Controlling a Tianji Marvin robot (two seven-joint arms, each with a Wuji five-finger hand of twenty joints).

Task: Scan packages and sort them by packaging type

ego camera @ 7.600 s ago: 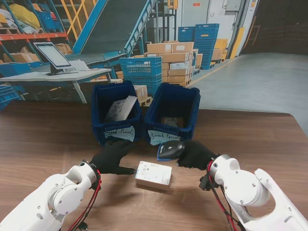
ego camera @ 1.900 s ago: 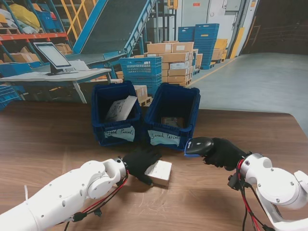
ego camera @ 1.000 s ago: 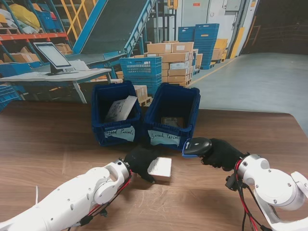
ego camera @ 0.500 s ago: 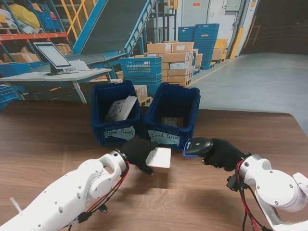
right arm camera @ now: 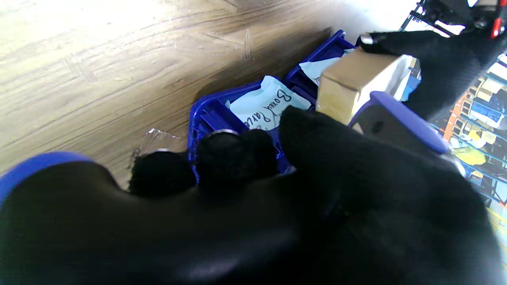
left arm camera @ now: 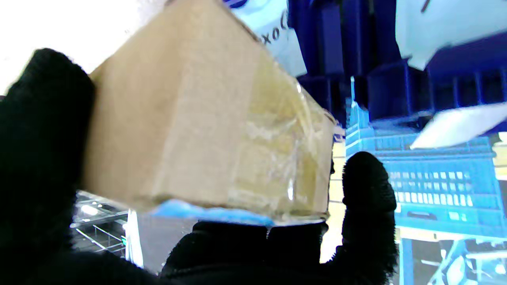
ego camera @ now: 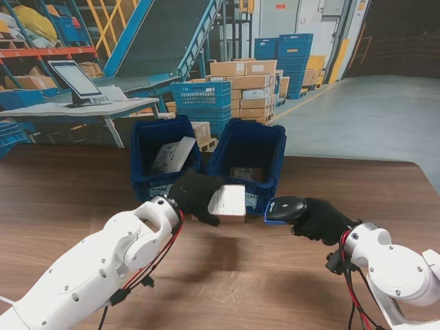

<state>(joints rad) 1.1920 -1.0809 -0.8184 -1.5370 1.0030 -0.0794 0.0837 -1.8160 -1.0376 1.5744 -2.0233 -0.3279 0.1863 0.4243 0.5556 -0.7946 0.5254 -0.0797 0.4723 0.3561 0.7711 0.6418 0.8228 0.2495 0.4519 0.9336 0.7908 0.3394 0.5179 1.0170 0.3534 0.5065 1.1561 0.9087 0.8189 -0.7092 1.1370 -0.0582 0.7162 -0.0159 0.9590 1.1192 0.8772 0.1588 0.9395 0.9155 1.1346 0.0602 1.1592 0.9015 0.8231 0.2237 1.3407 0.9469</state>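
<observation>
Left hand (ego camera: 194, 196) fingers clamped on small cardboard box (ego camera: 228, 203), held off the table (ego camera: 62, 199) against right bin's (ego camera: 247, 148) near rim. Bin tag (right arm camera: 266, 103) reads "Boxed Parce…". Right hand (ego camera: 322, 218) fingers wrapped around scanner (ego camera: 284, 207), right of the box. Left bin's (ego camera: 163, 141) tag is partly hidden.

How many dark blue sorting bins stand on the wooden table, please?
2. The left bin holds a white bagged parcel. The right bin, touching or nearly touching it, has a small box inside. The left hand lifts a box in front of them.
</observation>
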